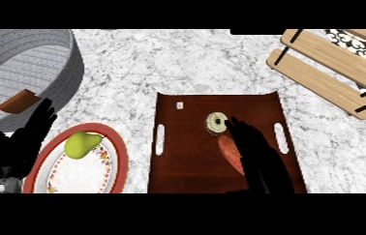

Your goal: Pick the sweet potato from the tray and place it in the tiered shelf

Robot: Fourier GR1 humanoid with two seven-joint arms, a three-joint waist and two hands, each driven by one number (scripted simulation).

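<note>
Your right hand (253, 154) lies over the dark wooden tray (186, 166), fingers straight, not curled round anything, touching the orange, tapered sweet potato (230, 153) on the tray floor. Just beyond sits a small ring-shaped pastry (215, 121). Your left hand (28, 137) rests open beside the red-rimmed plate (118, 154) holding a green pear (81, 144). A slatted wooden shelf (322, 67) stands far right on the marbled bench (157, 65).

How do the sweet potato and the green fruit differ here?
The sweet potato is orange and elongated; the green fruit is yellow-green and rounder. The sweet potato lies on the dark wooden tray, with the right hand over its edge; the green fruit sits on the red-rimmed plate, untouched. Both are similar in size.
</note>
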